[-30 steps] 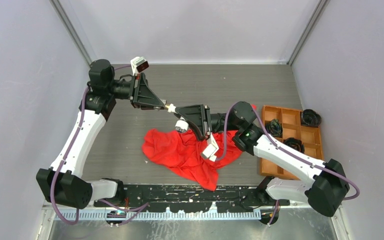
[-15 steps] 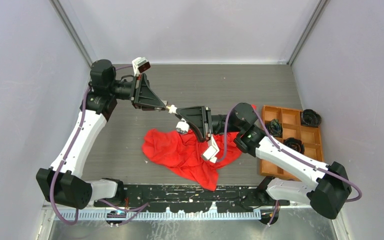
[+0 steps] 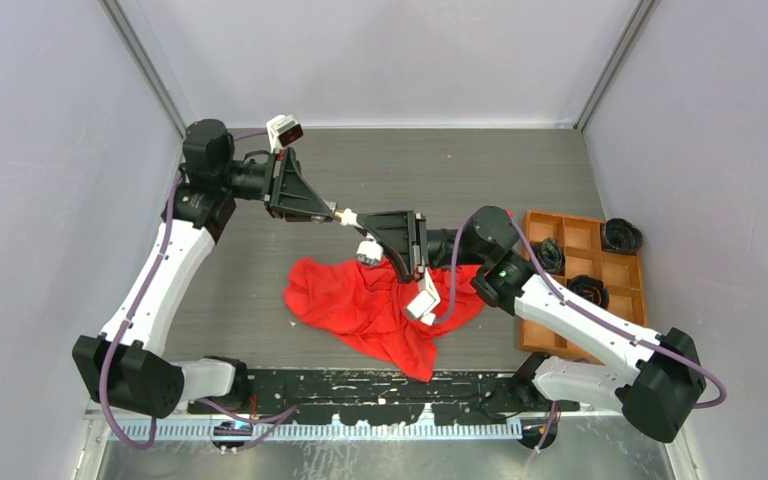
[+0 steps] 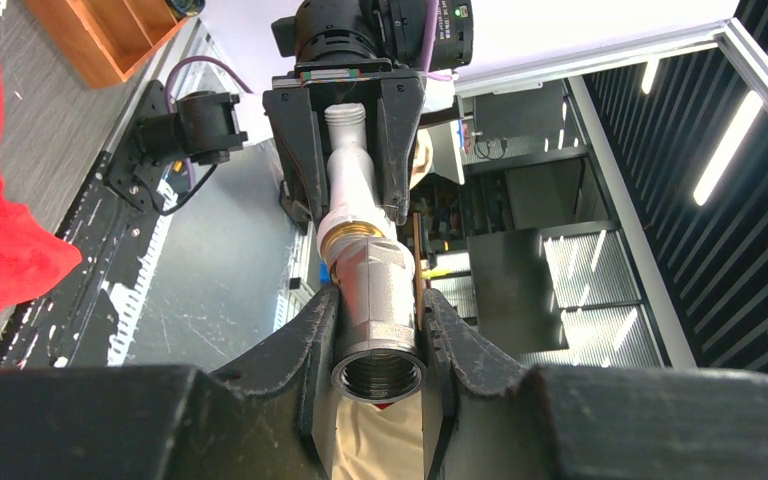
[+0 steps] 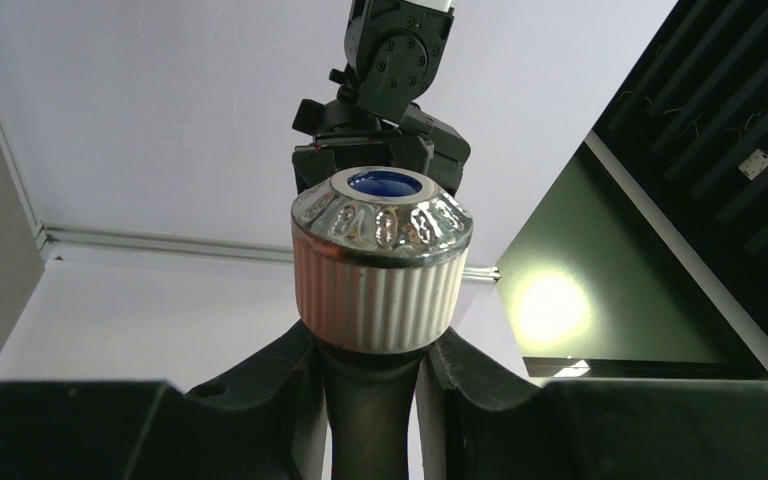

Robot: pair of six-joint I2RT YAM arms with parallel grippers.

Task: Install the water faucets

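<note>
The white plastic tap hangs in the air between my two grippers, above the grey table. My right gripper is shut on the tap's body; in the right wrist view the ribbed knob with its blue mark stands just above the fingers. The knob also shows in the top view. My left gripper is shut on the grey metal fitting, which sits on the tap's brassy threaded tip. The two grippers meet tip to tip in the top view, with the left gripper on the left.
A crumpled red cloth lies on the table under the grippers. An orange compartment tray with black coiled parts stands at the right, and another black coil lies by its far corner. Enclosure walls stand on three sides.
Both grippers, joined at the tap and fitting, have shifted slightly to the right. The right arm's elbow has moved right as well. Both grips are unchanged.
</note>
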